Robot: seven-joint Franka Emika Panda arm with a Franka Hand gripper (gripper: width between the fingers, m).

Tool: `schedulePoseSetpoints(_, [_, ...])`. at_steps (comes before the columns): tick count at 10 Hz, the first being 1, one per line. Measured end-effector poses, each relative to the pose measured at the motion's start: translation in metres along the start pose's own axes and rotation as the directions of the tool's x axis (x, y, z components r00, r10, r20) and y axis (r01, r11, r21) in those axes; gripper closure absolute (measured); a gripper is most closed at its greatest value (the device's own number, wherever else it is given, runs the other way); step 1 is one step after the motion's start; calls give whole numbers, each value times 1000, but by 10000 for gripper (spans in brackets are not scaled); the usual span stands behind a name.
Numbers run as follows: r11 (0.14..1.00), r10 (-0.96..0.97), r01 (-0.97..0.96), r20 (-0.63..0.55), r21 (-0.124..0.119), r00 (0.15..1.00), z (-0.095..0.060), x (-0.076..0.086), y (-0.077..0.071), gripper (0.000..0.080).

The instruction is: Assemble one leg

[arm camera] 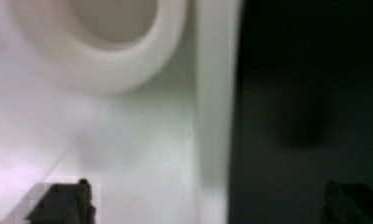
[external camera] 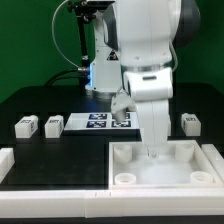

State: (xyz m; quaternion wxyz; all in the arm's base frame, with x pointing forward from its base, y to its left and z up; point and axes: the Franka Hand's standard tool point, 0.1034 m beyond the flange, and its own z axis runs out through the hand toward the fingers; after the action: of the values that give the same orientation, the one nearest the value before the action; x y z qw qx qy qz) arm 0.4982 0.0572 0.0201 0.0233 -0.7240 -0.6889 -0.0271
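Observation:
Three small white legs with tags lie on the black table: two at the exterior view's left (external camera: 27, 125) (external camera: 52, 125) and one at its right (external camera: 189, 122). A fourth leg is not in sight. The large white tray-like piece (external camera: 186, 163) with round corner sockets lies at the front right. My gripper (external camera: 155, 150) hangs low over that piece, a fingertip showing below the hand. In the wrist view my gripper (arm camera: 206, 198) is open and empty. Its dark fingertips (arm camera: 62, 202) stand wide apart over the piece's edge (arm camera: 156, 140), next to a round socket (arm camera: 121, 30).
The marker board (external camera: 100, 121) lies at mid table behind the arm. A white block (external camera: 5, 160) sits at the front left, and a white rim (external camera: 55, 195) runs along the front. A lit stand (external camera: 97, 70) is at the back.

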Motion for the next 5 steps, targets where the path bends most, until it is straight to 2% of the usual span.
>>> schedulePoseSetpoints(1, [995,103,-103,5,-19,995,-17,7,-5,151])
schedulePoseSetpoints(3, [978,208,-207,7,-35,978,-34,24,-17,151])
schedulePoseSetpoints(4, [894,447,-447,2,-29,895,-39,40,-26,151])
schedulePoseSetpoints(5, [810,585,-585,-5,-28,811,-42,53,-31,151])
